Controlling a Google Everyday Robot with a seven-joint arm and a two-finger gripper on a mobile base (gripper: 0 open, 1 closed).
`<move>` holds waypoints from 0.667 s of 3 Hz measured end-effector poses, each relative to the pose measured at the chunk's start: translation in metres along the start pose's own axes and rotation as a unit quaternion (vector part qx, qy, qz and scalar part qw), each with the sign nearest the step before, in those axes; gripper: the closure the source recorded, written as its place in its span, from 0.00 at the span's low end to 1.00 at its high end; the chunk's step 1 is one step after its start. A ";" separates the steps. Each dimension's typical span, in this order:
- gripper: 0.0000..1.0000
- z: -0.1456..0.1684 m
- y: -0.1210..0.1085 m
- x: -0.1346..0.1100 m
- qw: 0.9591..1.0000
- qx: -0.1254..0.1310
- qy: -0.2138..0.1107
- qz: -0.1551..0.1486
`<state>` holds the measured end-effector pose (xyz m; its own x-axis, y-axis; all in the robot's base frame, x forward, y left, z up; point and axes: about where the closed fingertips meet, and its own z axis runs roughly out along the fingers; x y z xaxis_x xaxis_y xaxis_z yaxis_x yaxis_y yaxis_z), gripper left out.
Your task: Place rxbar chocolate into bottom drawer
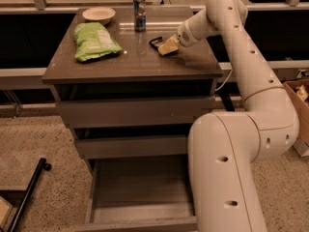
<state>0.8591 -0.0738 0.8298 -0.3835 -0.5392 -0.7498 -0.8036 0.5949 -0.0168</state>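
Rxbar chocolate [155,42], small dark-wrapped bar, lies on grey-brown cabinet top [130,62]; cream gripper [167,47] against it, grip indeterminate; deep bottom drawer [140,190] open

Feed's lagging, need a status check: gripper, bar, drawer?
Gripper low on cabinet top, at rxbar chocolate. Bar on the top, near can. Bottom drawer open. Chip bag off to the side.

Place: seems a robot test lab | Signs: speckled floor [38,144], lone drawer cabinet [135,112], cardboard box [297,115] | gripper [168,46]: low over cabinet top, right part.
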 end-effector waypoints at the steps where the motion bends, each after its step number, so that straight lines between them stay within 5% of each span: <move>1: 0.94 -0.003 0.009 -0.012 1.000 0.001 -0.002 -0.018; 2: 1.00 -0.012 0.027 -0.025 0.999 -0.010 -0.006 -0.037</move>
<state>0.8416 -0.0517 0.8564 -0.3173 -0.5736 -0.7552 -0.8383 0.5419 -0.0595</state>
